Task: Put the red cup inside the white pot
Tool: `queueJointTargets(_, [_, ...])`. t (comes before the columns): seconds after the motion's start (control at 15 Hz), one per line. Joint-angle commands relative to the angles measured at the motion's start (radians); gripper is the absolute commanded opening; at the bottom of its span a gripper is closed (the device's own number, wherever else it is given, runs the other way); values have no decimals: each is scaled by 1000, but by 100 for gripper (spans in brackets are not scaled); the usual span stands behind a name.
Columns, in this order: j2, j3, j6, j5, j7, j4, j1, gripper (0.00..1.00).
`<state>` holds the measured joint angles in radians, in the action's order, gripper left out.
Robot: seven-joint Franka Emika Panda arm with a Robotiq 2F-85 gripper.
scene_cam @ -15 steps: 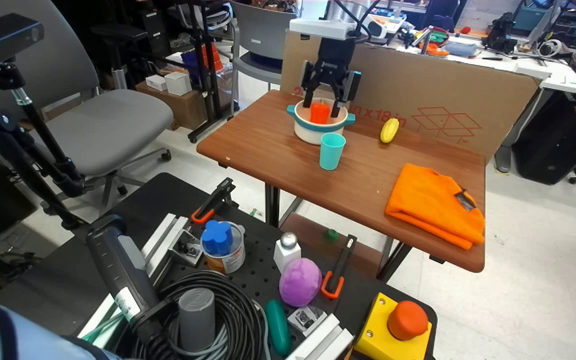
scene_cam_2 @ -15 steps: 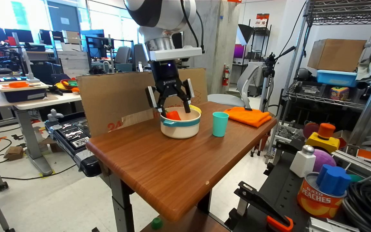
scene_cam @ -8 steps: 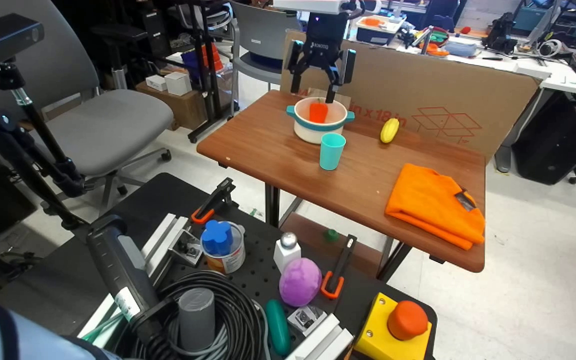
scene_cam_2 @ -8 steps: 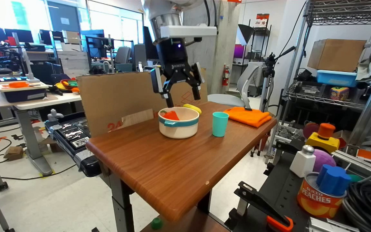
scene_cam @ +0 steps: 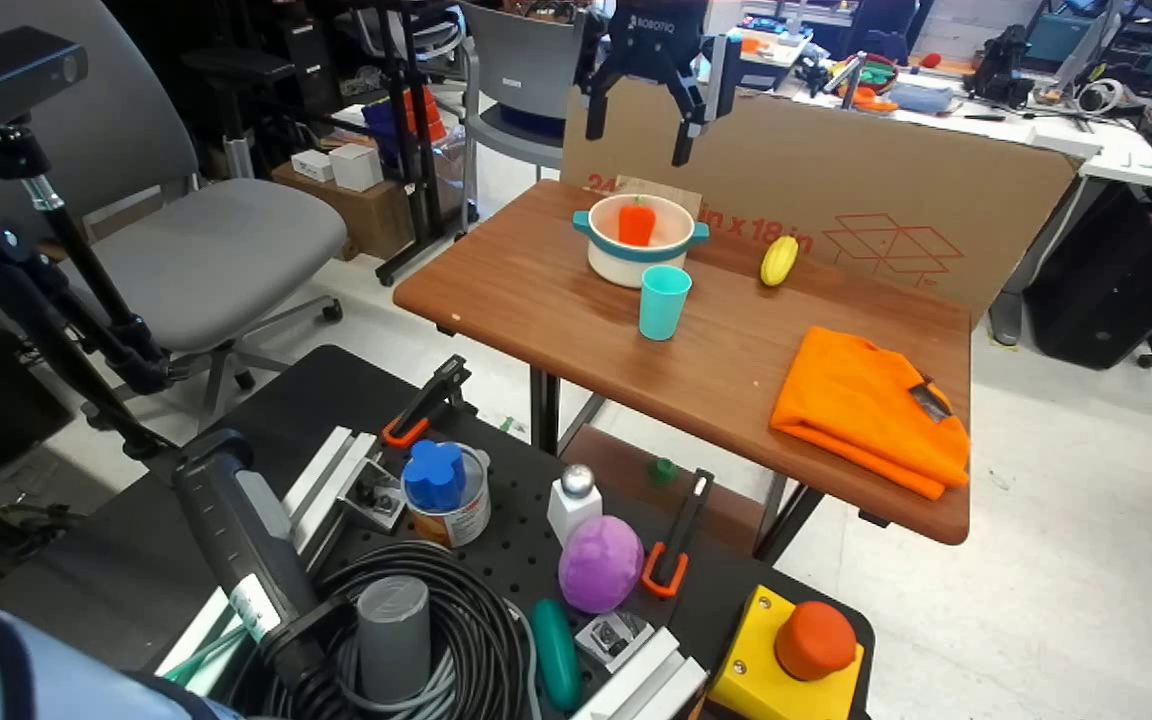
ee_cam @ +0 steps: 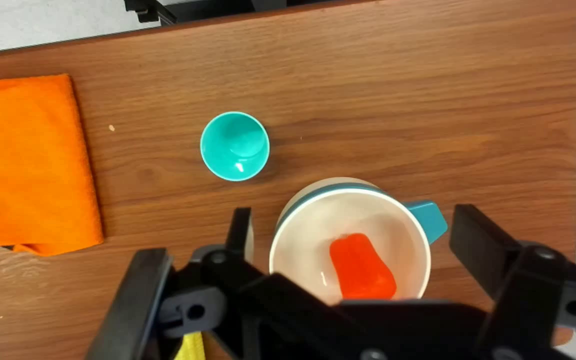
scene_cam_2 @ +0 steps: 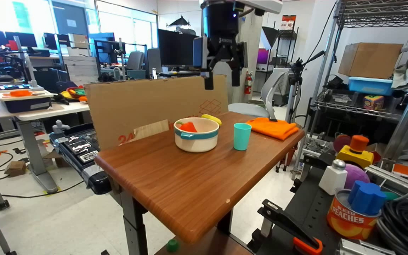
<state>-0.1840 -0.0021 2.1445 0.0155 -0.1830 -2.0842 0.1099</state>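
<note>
The white pot [scene_cam: 621, 270] has teal handles and stands upright on the table, also seen in an exterior view [scene_cam_2: 197, 144] and in the wrist view [ee_cam: 300, 240]. A red-orange object [scene_cam: 636, 228] with a small green tip lies inside it. It looks more like a toy pepper than a cup, also in an exterior view [scene_cam_2: 188, 127] and the wrist view [ee_cam: 360, 270]. No other red cup is in view on the table. My gripper [scene_cam: 639, 135] is open and empty, well above the pot, in both exterior views [scene_cam_2: 222, 82]. In the wrist view its spread fingers [ee_cam: 351, 225] flank the pot.
A teal cup [scene_cam: 664, 303] stands upright close in front of the pot. A yellow toy [scene_cam: 779, 261] lies near the cardboard sheet [scene_cam: 866, 180] at the back. A folded orange cloth [scene_cam: 871, 410] lies at one table end. A cluttered black cart [scene_cam_2: 306, 198] stands beside the table.
My open gripper has risen from inside the pot to well above it, leaving the red-orange object in the pot. The pot shifted very slightly as the gripper lifted out.
</note>
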Motion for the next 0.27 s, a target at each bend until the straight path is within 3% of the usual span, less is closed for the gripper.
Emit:
queueJointTargets(0.0, [20, 15, 4, 3, 1, -19, -17, 100])
queueJointTargets(0.2, [32, 17, 12, 2, 2, -37, -18, 100])
